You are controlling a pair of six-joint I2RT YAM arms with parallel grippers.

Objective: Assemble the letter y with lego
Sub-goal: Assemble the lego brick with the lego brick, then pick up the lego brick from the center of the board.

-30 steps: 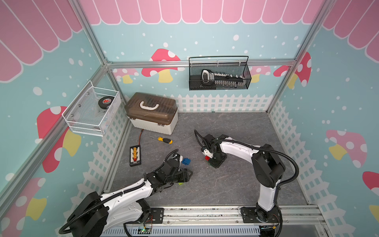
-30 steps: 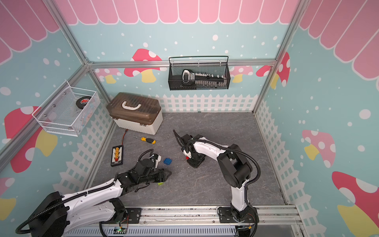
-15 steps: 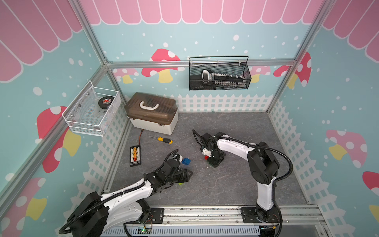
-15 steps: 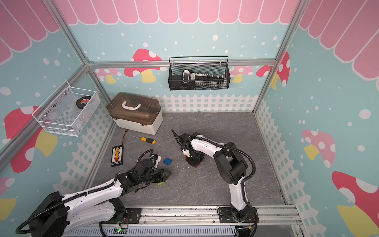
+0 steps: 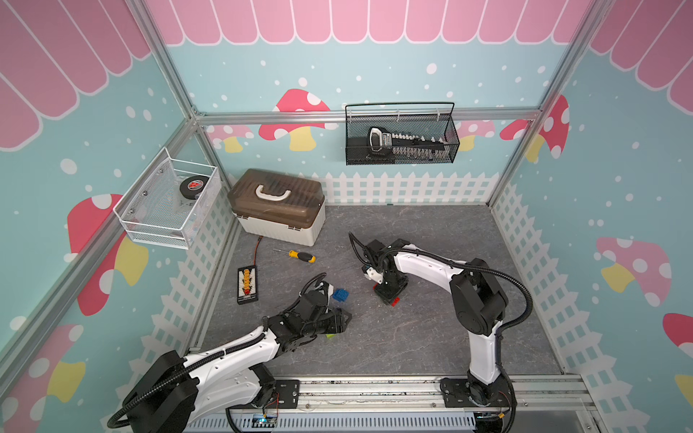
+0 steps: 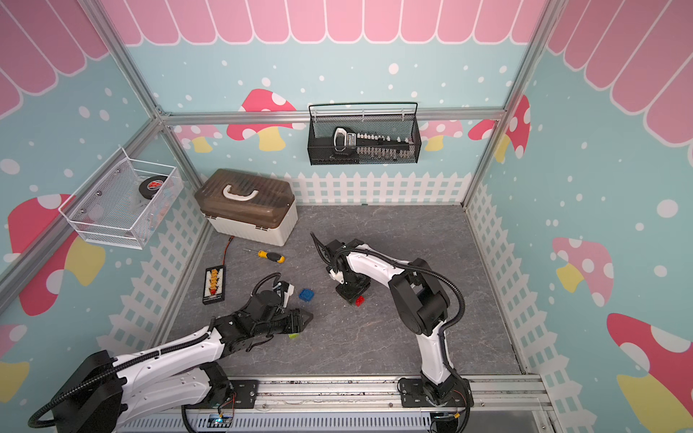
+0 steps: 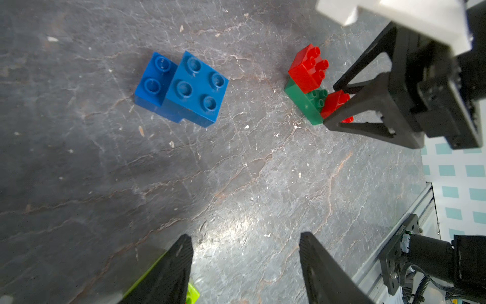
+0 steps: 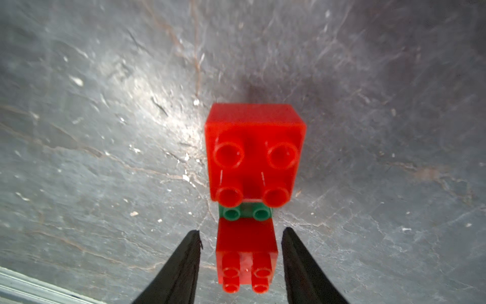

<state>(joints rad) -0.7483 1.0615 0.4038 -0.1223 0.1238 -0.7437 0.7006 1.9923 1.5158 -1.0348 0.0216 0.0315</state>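
Since a second ago only the right gripper (image 8: 241, 231) has changed. Its jaws were closed and now stand parted, one on each side of the near red (image 8: 246, 244). Bare floor (image 8: 105, 158) shows in both gaps, so that brick is let go. The left gripper (image 7: 244, 235) has not shifted.

The near red and the far red (image 8: 255, 147) sit on the two ends of the green (image 8: 246, 213), whose middle studs show between them. The green's long axis runs straight out from between the right jaws, so this gripper looks along the bar, not across it. In both top views the green is mostly hidden under that gripper. It lies to the robot's right of the blue pair (image 5: 340, 295), near it but apart.

The left gripper is spread wide and empty. It points from the rail (image 5: 375, 390) side toward the gap between the blue pair and the green. The lime (image 7: 190, 292) lies on the rail side of the blue pair, under one left finger (image 7: 171, 271) rather than between the two. Whether it touches I cannot tell.

My reading is that the arms of the y are done and the lime is due next at the green's middle. The left gripper is plainly nearer the lime, but must first get the brick between its fingers. From there the green lies ahead and to the right, past the blue pair. The right gripper stands over it and would need to clear.
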